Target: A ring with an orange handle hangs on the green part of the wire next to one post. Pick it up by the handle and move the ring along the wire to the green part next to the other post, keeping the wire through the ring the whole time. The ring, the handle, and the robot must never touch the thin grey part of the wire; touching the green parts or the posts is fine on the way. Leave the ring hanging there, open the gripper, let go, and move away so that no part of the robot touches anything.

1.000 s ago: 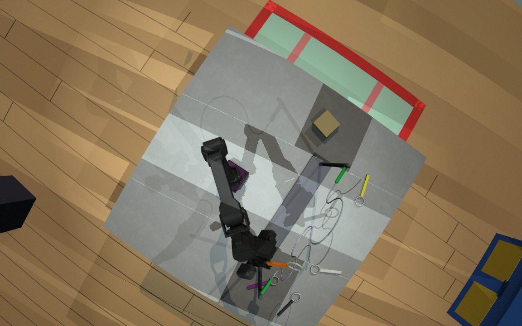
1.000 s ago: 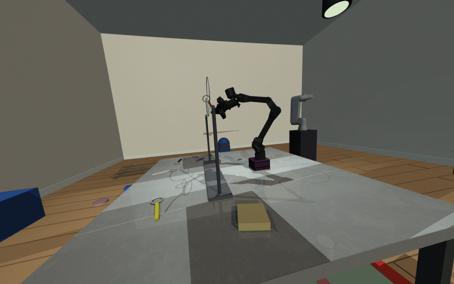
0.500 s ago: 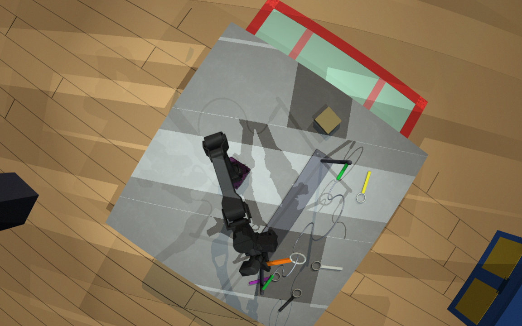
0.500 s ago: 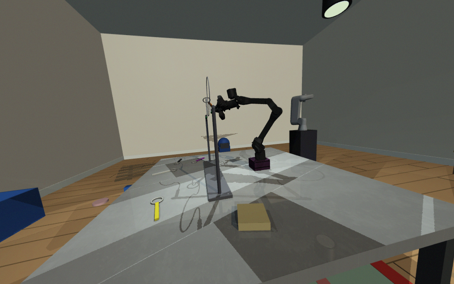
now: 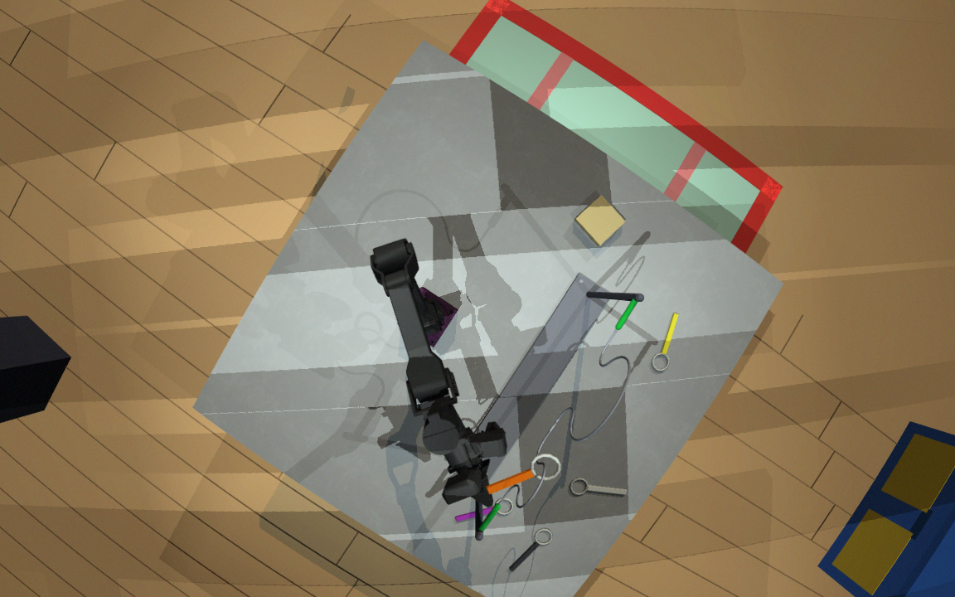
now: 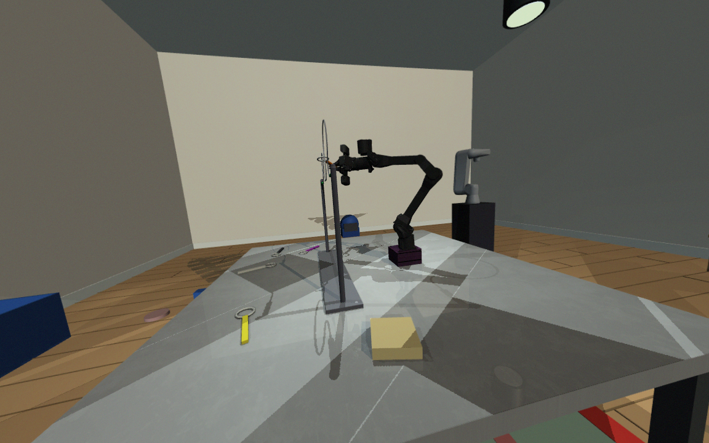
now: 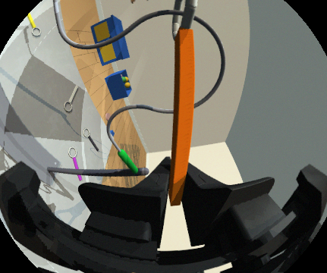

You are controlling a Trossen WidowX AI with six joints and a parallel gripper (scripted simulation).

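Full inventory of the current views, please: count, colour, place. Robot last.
Handled ring: 1, white with orange handle, at the wire
Wire: 1, grey with green ends, between the posts
Posts: 2, dark, on the base bar
Base bar: 1, grey, on the table
Loose ringed tools: 4, yellow, pale, black, purple handles, on the table
Block: 1, pale yellow, on the table
Table: 1, grey, centre
Second arm: 1, grey, on black pedestal behind
Chair: 1, yellow seat, far right of exterior view
Arm: 1, black, on purple base
Pincer: 1, black, shut on orange handle
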